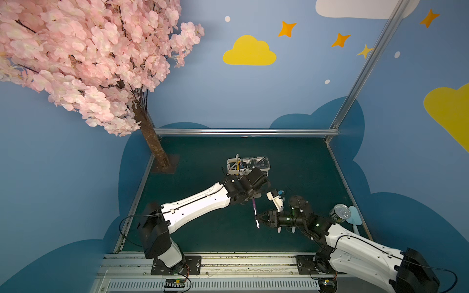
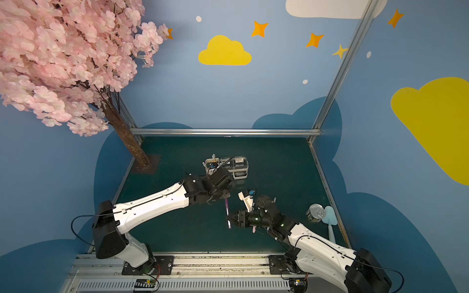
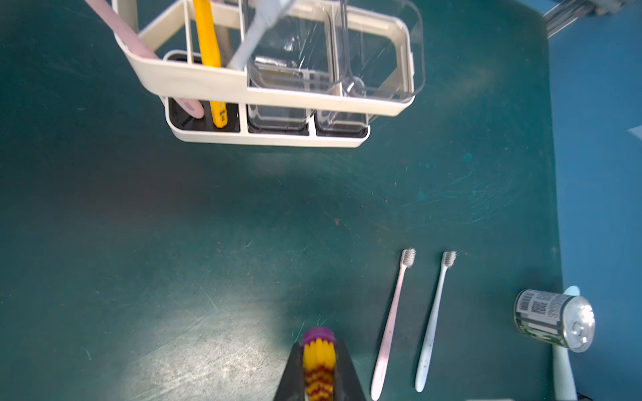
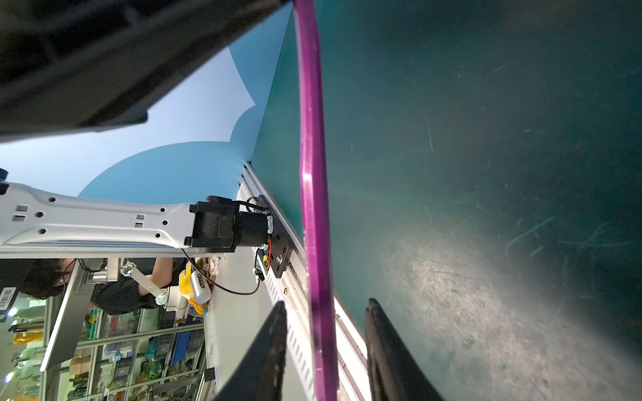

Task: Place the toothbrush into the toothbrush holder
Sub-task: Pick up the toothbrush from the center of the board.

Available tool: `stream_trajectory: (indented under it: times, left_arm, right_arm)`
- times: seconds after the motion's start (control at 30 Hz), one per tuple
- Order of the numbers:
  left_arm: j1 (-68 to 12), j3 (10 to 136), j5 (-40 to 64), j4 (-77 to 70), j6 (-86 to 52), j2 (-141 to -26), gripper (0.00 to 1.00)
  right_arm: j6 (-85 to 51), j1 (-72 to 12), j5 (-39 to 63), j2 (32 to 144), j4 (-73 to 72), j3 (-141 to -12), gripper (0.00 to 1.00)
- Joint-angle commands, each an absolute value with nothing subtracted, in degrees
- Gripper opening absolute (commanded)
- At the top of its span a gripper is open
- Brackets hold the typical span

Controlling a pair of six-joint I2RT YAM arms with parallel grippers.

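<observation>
Seemingly mid-handover: left gripper (image 3: 318,349) clamps the toothbrush (image 4: 312,173) by its bristles; right gripper (image 4: 326,303) straddles the handle, jaws apart, not yet gripping; toothbrush holder (image 3: 194,81) awaits.

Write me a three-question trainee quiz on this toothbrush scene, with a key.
1. True or false: the toothbrush holder is empty.
2. The left gripper grips the purple toothbrush by its: A) handle tip, B) bristle head, C) mid-handle.
3. How many toothbrushes lie loose on the table near the can?

Key:
1. False: a yellow toothbrush and others stand in it.
2. B.
3. Two: a pink toothbrush and a white toothbrush.
</observation>
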State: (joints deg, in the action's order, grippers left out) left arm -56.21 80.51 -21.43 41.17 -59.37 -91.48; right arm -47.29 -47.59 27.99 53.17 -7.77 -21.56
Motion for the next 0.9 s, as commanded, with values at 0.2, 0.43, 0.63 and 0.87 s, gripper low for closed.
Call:
stream_trajectory:
  times: [0.2, 0.43, 0.63, 0.87]
  left_arm:
    - [-54.76, 80.25, -20.52, 39.82, -59.65, -89.58, 0.05]
    - [-54.16, 79.28, -19.23, 39.12, -60.23, -89.5, 0.09]
    - [-53.97, 79.1, -18.39, 38.58, -60.47, -89.57, 0.14]
    - [-53.7, 78.93, -17.48, 38.32, -60.57, -89.17, 0.21]
  right_arm:
    - [-47.72, -48.6, 29.6, 55.24, -11.27, -22.35, 0.3]
    - [-47.72, -48.69, 28.92, 54.21, -10.78, -22.32, 0.22]
    - [-47.55, -48.69, 28.97, 54.11, -10.52, -22.5, 0.15]
    - [-47.15, -48.78, 29.06, 53.9, -10.4, -22.59, 0.08]
